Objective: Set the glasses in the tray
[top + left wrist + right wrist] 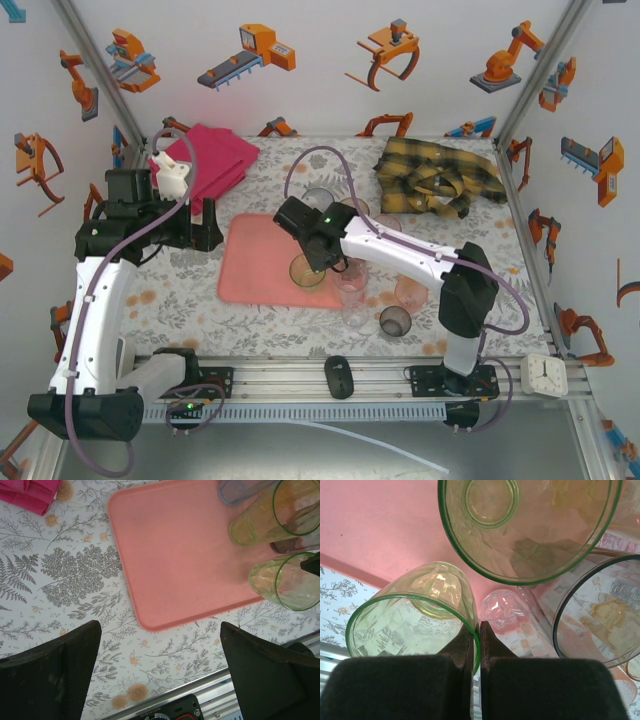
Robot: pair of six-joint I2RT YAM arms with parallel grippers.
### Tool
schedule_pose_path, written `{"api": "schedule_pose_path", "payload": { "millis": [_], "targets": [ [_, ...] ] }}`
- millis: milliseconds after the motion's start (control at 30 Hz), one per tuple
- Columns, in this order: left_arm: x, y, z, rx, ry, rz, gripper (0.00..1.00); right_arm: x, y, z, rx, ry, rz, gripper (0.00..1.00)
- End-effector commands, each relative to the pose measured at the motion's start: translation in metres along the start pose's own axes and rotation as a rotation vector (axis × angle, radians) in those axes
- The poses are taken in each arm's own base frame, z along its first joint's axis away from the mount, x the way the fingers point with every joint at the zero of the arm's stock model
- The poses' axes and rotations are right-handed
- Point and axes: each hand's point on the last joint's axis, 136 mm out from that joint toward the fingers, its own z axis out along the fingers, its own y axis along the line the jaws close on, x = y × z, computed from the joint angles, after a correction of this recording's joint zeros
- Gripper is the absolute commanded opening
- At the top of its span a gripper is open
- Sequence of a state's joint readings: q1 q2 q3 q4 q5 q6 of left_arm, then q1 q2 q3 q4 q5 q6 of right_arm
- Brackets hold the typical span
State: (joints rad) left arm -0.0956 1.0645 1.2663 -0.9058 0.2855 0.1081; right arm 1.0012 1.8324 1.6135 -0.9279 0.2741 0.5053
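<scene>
Looking down from above, we saw the floral-covered table (180, 300) with the salmon-pink tray (260, 270) lying flat near its middle. A yellow plaid shirt (440, 175) lay crumpled at the far right and a folded magenta cloth (210, 155) at the far left, both off the tray.

The left gripper (205, 225) hung just beside the tray's left edge. From its wrist camera we saw its jaws spread wide with nothing between them, only tablecloth and part of the tray below. The right gripper (475, 635) was over the tray's right end, its jaws pressed almost together with the rim wall of a green tumbler (415, 615) pinched between them.

That tumbler sat on the tray at its near right edge. A second green tumbler (530, 525) stood just beside it on the tray. A dark-rimmed tumbler (600, 610) was close by, though we could not tell whether it was on the tray.

On the tablecloth right of the tray we saw a pink tumbler (410, 292), a smoky dark tumbler (396, 321) and a clear tumbler (355, 308). A small white clock (547, 375) sat at the near right corner.
</scene>
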Motion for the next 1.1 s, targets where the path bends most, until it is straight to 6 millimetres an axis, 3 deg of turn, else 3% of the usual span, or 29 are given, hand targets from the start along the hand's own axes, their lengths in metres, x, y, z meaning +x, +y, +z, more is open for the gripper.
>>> {"api": "schedule_pose_path", "payload": {
  "millis": [0,1067],
  "targets": [
    [0.001,-0.001,0.000,0.014,-0.007,-0.019,0.95,-0.001,0.001,0.009,-0.009,-0.004,0.035,0.03],
    [0.004,0.000,0.002,0.021,-0.001,-0.026,0.95,0.010,0.010,0.039,-0.031,0.050,0.032,0.06]
  ]
}}
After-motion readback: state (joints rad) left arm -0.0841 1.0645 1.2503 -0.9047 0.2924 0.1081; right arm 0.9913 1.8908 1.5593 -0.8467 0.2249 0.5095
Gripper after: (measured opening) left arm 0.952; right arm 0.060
